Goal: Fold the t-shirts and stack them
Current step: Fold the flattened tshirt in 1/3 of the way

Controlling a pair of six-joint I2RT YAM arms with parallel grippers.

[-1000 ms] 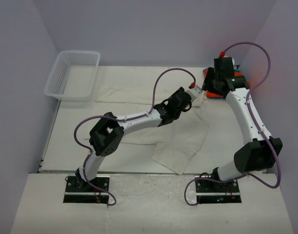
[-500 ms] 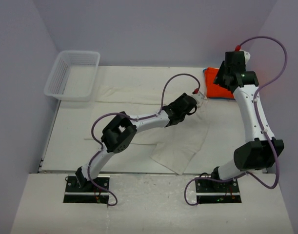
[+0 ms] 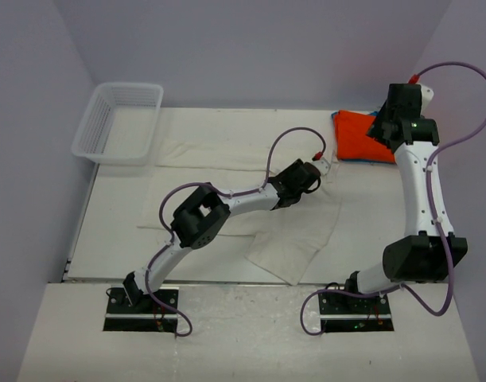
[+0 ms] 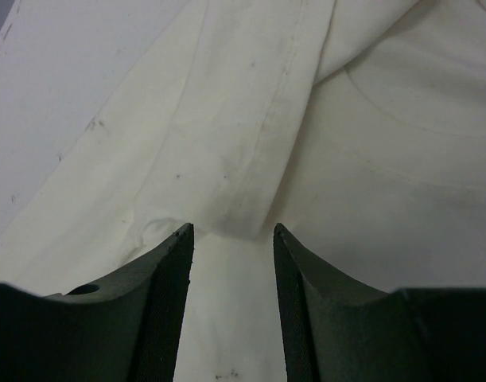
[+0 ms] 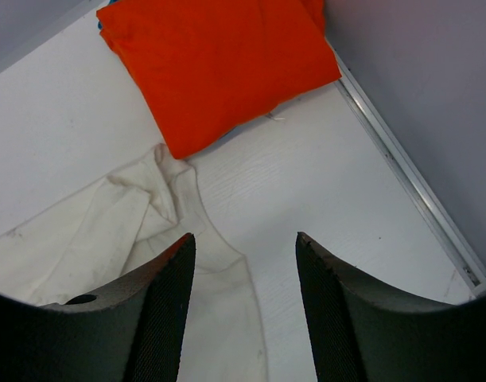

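From above, the left claw (image 3: 324, 165) hung low over the cream t-shirt (image 3: 294, 239), which lay spread and rumpled across the table (image 3: 107, 223), most of it stretching back from the claw toward the arm's base and out to its left. The right claw (image 3: 383, 127) was raised just beside the folded orange t-shirt (image 3: 355, 137), which lay to its left near the far right corner; from this height I could not tell how either claw's jaws stood. A white mesh basket (image 3: 119, 119) sat far to the left of both claws, at the far left corner. In the left wrist view, the left claw (image 4: 232, 229) was open, its two dark fingers (image 4: 167, 294) apart with nothing pinched between them; a folded seam of the cream t-shirt (image 4: 258, 159) lay just ahead of the tips, and cloth filled nearly everything beyond. In the right wrist view, the right claw (image 5: 243, 236) was also open and empty, with the edge of the cream t-shirt and bare table (image 5: 306, 183) showing between its fingers. The orange t-shirt (image 5: 219, 64) lay well ahead of it, a thin blue edge (image 5: 220, 144) showing under its near side, and a bunched corner of the cream t-shirt (image 5: 131, 231) lay ahead and to the left of the fingers.
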